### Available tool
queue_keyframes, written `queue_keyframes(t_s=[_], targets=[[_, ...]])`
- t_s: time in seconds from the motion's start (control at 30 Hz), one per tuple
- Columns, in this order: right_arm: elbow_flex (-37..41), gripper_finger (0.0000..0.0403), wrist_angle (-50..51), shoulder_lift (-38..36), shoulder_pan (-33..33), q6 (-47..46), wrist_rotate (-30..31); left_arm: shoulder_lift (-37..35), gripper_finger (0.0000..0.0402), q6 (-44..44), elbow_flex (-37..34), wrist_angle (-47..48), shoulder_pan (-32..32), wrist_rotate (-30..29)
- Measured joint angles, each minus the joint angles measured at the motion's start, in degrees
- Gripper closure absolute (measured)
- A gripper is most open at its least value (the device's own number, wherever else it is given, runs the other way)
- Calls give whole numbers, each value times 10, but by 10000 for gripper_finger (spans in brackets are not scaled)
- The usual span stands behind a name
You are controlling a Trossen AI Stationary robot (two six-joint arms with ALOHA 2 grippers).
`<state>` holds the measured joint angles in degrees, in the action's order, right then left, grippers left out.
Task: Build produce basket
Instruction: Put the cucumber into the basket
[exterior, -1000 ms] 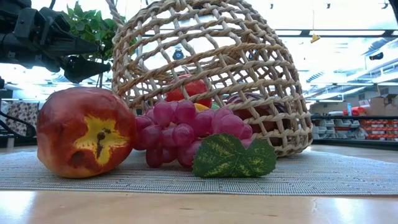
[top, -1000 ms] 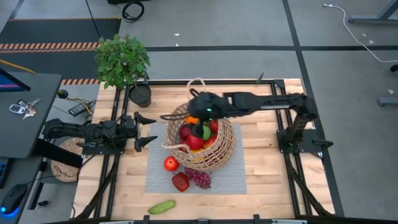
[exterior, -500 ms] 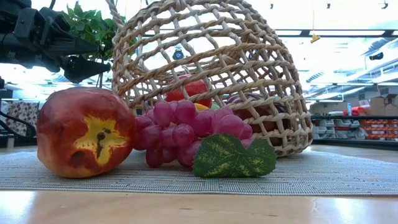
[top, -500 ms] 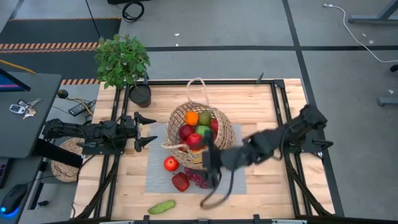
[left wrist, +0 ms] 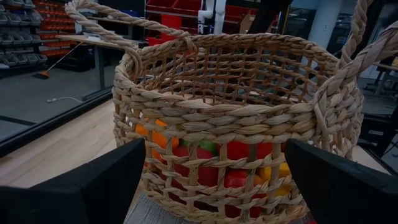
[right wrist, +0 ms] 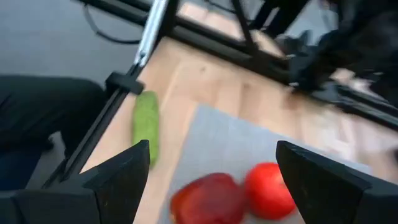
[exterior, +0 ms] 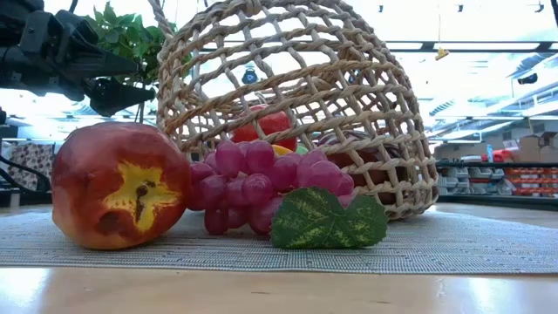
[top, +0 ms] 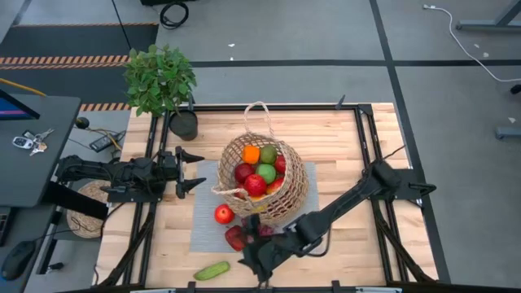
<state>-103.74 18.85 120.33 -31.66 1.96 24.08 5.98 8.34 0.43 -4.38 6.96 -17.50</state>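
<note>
Produce is sitting mostly inside the wicker basket (top: 264,175), which is resting on a grey mat (top: 207,236) on the wooden table (top: 350,155) — an orange (top: 251,154), a green pear (top: 267,155), a green apple (top: 266,172) and red apples (top: 255,185) are showing through its open top in the high view. The left gripper (top: 194,169) is hanging level just beside the basket's rim, fingers spread wide and holding nothing; in its wrist view the basket (left wrist: 239,124) is filling the frame directly ahead between the two dark fingers (left wrist: 87,186).

The right gripper (top: 251,259) is reaching well above the near edge of the table, past the basket, with its jaws standing apart and nothing between them. Just ahead of it in the right wrist view are lying a dark red peach-like fruit (right wrist: 208,199) and a red apple (right wrist: 268,190), both on the mat, with a green cucumber (right wrist: 146,121) off to one side on the bare wood — close to the table's black frame rail (right wrist: 106,121). In the low view the peach-like fruit (exterior: 118,185) is lying touching a bunch of purple grapes (exterior: 261,179) with a green leaf (exterior: 327,220), and the grapes are lying against the basket's woven wall (exterior: 349,105). A potted plant (top: 160,79) is standing at the far corner, beyond the left gripper.
</note>
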Motion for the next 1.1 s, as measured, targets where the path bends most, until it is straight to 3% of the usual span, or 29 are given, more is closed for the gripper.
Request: queue_keyframes(t_s=[0.23,0.7,0.87,1.1], targets=[[-19,51,-88,72,5,21,-67,0,10,0,0,0,0,0],[-276,51,-56,282,18,85,-114,0,10,0,0,0,0,0],[-287,51,-83,323,30,95,-116,0,10,0,0,0,0,0],[-283,55,-83,324,45,60,-151,0,10,0,0,0,0,0]])
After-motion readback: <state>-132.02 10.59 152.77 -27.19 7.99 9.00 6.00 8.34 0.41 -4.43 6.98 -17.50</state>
